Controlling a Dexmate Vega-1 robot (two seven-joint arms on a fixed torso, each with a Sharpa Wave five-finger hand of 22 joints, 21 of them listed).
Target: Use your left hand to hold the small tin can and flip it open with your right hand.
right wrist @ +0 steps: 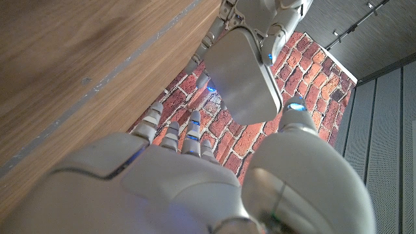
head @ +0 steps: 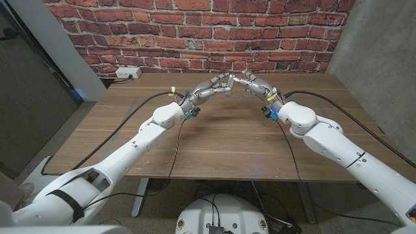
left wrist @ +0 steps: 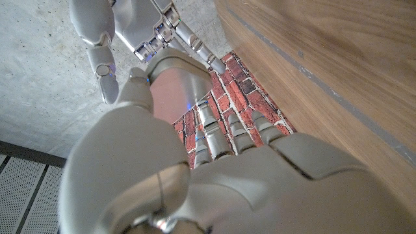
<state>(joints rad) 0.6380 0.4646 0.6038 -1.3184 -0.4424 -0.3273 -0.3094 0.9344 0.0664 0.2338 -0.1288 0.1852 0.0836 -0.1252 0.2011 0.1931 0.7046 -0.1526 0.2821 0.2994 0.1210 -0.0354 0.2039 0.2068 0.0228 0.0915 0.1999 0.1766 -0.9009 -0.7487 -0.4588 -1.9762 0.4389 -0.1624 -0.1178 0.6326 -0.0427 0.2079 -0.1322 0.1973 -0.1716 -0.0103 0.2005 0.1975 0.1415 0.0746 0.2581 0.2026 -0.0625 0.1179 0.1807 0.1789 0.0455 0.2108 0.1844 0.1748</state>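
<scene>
Brickwork (head: pixel 195 32) backs the wooden table (head: pixel 221 140), and a white socket box (head: pixel 128 73) sits against the wall, at the table's far left corner. Both arms reach in over the table and meet above its far middle.

Left of the meeting point, the left hand (head: pixel 209 89) is raised off the table with its fingers (left wrist: pixel 207 127) held narrow and its thumb (left wrist: pixel 138 88) against the side of the small tin can (left wrist: pixel 174 91). It holds the can in the air, well above the table's far middle.

The can (right wrist: pixel 242 77) is plain silver metal with rounded corners. The head view shows it held upright between the two hands. Whether its lid is up or down cannot be told, and nothing of its inside is visible.

Right of the can, the right hand (head: pixel 257 86) is also raised. Its fingers (left wrist: pixel 170 31) come in close together and reach toward the can's far end, with its thumb (right wrist: pixel 298 120) just beside the can. This hand is open and does not grip the can
</scene>
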